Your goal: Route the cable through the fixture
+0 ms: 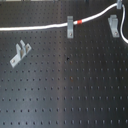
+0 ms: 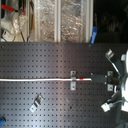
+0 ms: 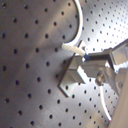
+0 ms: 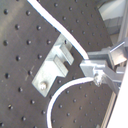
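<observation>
In the first exterior view the white cable [image 1: 40, 26] runs from the left edge across the black perforated board. It passes through the middle fixture [image 1: 70, 27], and its red band [image 1: 77, 22] lies just past that fixture. From there it climbs to my gripper [image 1: 120, 4] at the top right, which is shut on it. A second fixture [image 1: 114, 24] stands just below the gripper. In the second exterior view the cable [image 2: 35, 80] meets the fixture [image 2: 73, 83] and the gripper [image 2: 111, 80]. Both wrist views show a fixture [image 3: 75, 76] [image 4: 52, 65] beside the gripper [image 3: 88, 56] [image 4: 96, 73].
A third fixture [image 1: 20, 53] sits unused at the first exterior view's left, also seen low in the second exterior view [image 2: 35, 105]. Foil-wrapped panels [image 2: 60, 20] and clutter stand behind the board. A loop of cable [image 1: 123, 35] trails down the first exterior view's right edge.
</observation>
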